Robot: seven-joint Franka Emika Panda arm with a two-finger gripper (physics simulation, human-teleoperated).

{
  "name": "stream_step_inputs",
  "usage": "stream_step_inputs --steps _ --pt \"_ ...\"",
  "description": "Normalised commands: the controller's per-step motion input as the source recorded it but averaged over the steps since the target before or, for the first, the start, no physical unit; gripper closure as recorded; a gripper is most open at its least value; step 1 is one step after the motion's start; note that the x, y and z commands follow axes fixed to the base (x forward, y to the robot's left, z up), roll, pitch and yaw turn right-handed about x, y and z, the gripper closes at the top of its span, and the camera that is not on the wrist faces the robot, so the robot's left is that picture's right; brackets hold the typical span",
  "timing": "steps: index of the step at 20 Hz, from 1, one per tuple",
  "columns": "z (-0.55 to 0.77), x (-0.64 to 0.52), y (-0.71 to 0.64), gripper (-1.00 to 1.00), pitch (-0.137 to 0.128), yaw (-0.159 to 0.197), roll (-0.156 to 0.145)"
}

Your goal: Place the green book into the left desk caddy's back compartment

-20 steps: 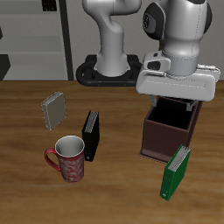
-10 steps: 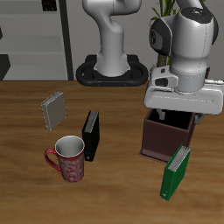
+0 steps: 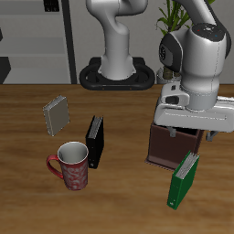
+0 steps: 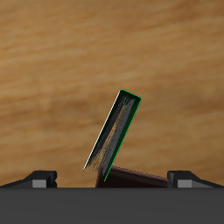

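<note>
The green book (image 3: 184,178) stands upright, lower right of the frame, before the desk caddy (image 3: 169,146). The pincer (image 4: 112,180) seems spread, empty; an off-centre descent could topple the book.

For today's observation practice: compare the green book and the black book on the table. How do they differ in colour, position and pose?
The green book is bright green; the black book is black. The green book stands near the table's front edge, just in front of the desk caddy; the black book stands farther back, beside the mug. The green book stands upright, like the black book. Both are slim hardcovers standing on end.
</note>
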Motion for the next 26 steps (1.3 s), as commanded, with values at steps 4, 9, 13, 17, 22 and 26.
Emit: stream_step_inputs --steps 4,9,13,17,22,26 --pt "-0.18 0.11 0.00 -1.00 -0.006 -0.003 0.011" --pt "-0.23 0.10 0.02 -1.00 0.016 -0.008 0.013" --pt "-0.24 0.10 -0.03 -1.00 0.023 -0.022 -0.007" --pt "-0.30 0.09 -0.01 -1.00 0.028 -0.013 0.008" --pt "-0.27 0.07 -0.09 -1.00 0.025 -0.017 -0.020" --pt "-0.19 0.01 0.01 -1.00 0.007 0.012 0.007"
